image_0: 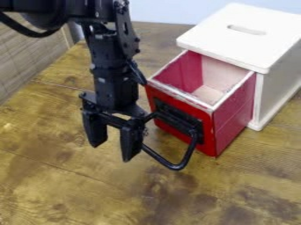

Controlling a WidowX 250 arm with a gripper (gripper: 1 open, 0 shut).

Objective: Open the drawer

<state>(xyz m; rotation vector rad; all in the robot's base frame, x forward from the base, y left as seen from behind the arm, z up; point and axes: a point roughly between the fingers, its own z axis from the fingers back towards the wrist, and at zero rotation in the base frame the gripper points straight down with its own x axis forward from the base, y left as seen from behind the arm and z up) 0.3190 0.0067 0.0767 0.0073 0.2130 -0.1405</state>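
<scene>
Plainly, the wooden table (70, 189) took up most of the view, brown and grained, with darker patches toward the near right. On its far right stood the white cabinet (253, 35), a slot (247, 29) cut through its top. The black arm (113, 53) came in from the far left and hung down left of the cabinet, its cables curving about it. The drawer (217, 123) stuck out from the cabinet's front, toward the near left, so that it stood open; its walls were red and its inside showed pale wood at the bottom. A beige slatted panel (30, 54) filled the far left corner, and a strip of pale blue wall (177, 10) ran behind the cabinet. At the arm's lower end the gripper (113, 148) pointed down, left of the drawer, its two fingers well apart with nothing clamped between them. Its right-hand finger was right beside the wire loop handle (178, 167); whether the two touched could not be told from this angle. The handle, thick and black, reached out from the drawer's front toward the near left. Behind it, the black plate (179, 121) sat on the red front.
</scene>
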